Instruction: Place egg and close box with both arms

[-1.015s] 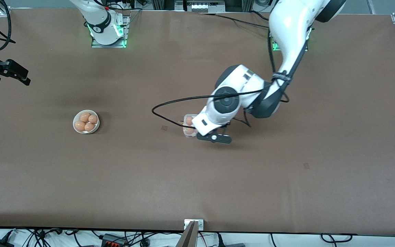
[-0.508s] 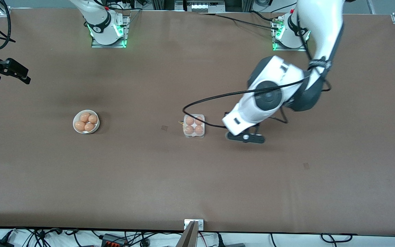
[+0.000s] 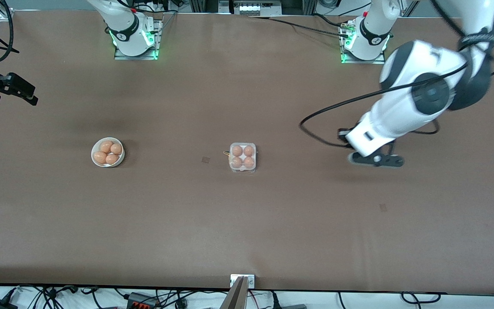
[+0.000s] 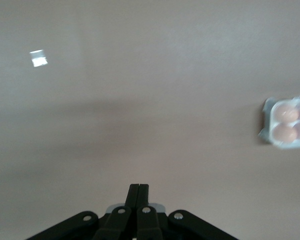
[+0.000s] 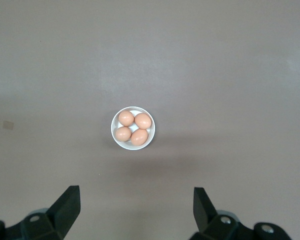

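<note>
Front view: the left gripper (image 3: 375,159) had swung away from the box (image 3: 242,157) toward the left arm's end, leaving four eggs in it, so the task looked done. Nothing blocked it.

Left wrist view: fingers (image 4: 138,192) were pinched together, empty.

Right wrist view: the right gripper (image 5: 135,210) waited wide open over the bowl of eggs (image 5: 133,128).

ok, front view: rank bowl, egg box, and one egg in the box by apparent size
1. Bowl, slightly the largest.
2. Box, close to the bowl; both sit about equally far from the camera, so the ranking holds, narrowly.
3. Egg in the box, far smaller.
</note>
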